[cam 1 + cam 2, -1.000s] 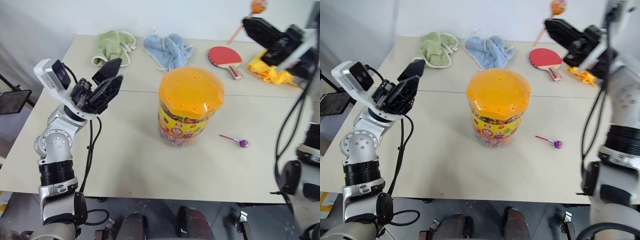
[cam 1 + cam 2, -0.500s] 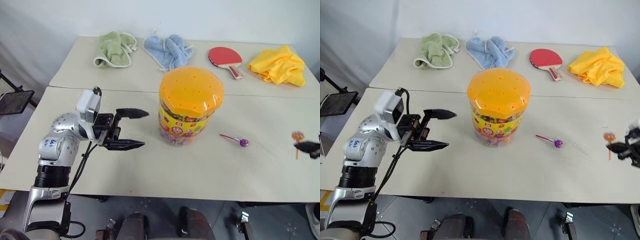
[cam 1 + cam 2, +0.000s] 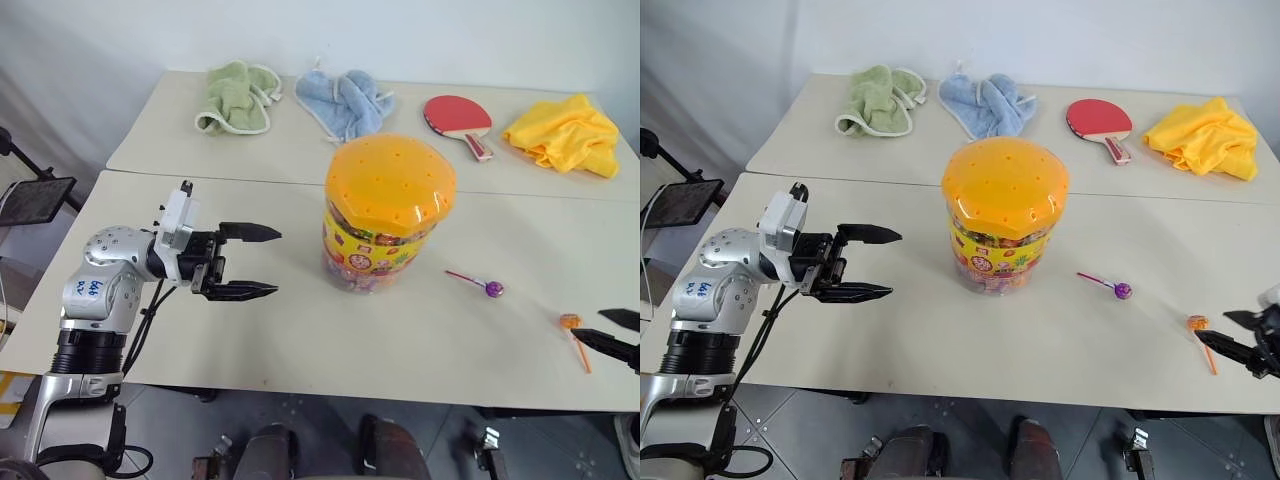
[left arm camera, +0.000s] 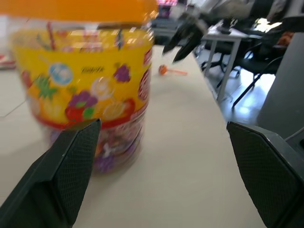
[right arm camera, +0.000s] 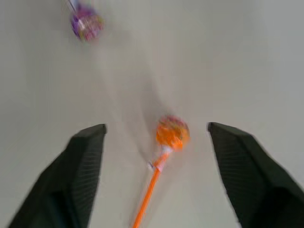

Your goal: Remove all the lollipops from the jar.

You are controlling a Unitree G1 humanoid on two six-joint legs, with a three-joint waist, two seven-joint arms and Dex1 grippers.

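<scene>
The jar (image 3: 1004, 222) is standing upright near the middle of the front table (image 3: 940, 340), its orange lid on, while the left gripper (image 3: 876, 263) is hovering well to its left with fingers spread wide, pointing at it. A purple lollipop (image 3: 1121, 290) is lying to the jar's right, and an orange lollipop (image 3: 1197, 324) is lying farther right, just beside the open fingers of the right gripper (image 3: 1238, 335). On the rear table (image 3: 800, 120), a green cloth (image 3: 876, 100), blue cloth (image 3: 987, 102), red paddle (image 3: 1099, 119) and yellow cloth (image 3: 1202, 136) are lying in a row.
</scene>
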